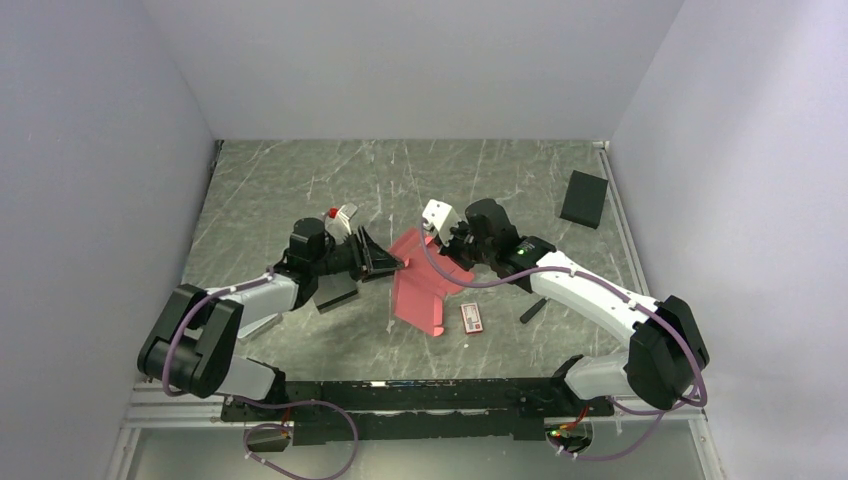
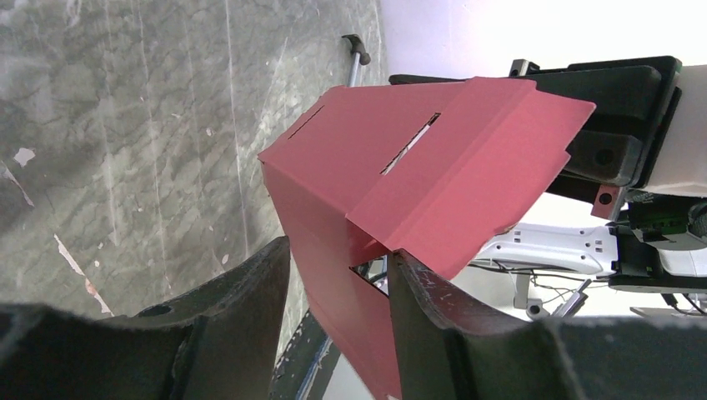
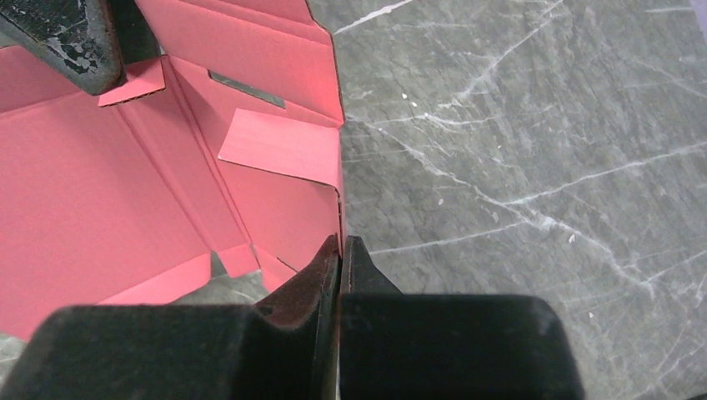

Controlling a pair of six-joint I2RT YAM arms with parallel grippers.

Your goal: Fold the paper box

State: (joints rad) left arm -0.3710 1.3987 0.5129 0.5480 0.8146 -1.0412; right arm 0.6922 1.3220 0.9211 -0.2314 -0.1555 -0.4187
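So the paper box (image 1: 425, 280) is sitting mid-table, right between the two arms, and it's only half there: a pink-red sheet with its panels bent up at angles, not a closed box at all. From the left wrist view the paper box (image 2: 417, 167) shows a couple of narrow slots cut in one panel, and the right wrist view looks into the open inside of the paper box (image 3: 125, 183), creases and a small loose flap and all. The right gripper (image 3: 340, 250) is pressed together on the box's right-hand edge, with the thin card pinched between the tips. The left gripper (image 2: 338, 258) is spread apart with one panel running through the gap, lying against one finger and clear of the other. From above, the left gripper (image 1: 385, 262) meets the sheet's left side and the right gripper (image 1: 450, 245) its far side. A little red-and-white packet (image 1: 472, 317) lies just beside the box's near corner, and a black box (image 1: 584, 198) sits well apart at the far right of the grey marbled table (image 1: 300, 180).
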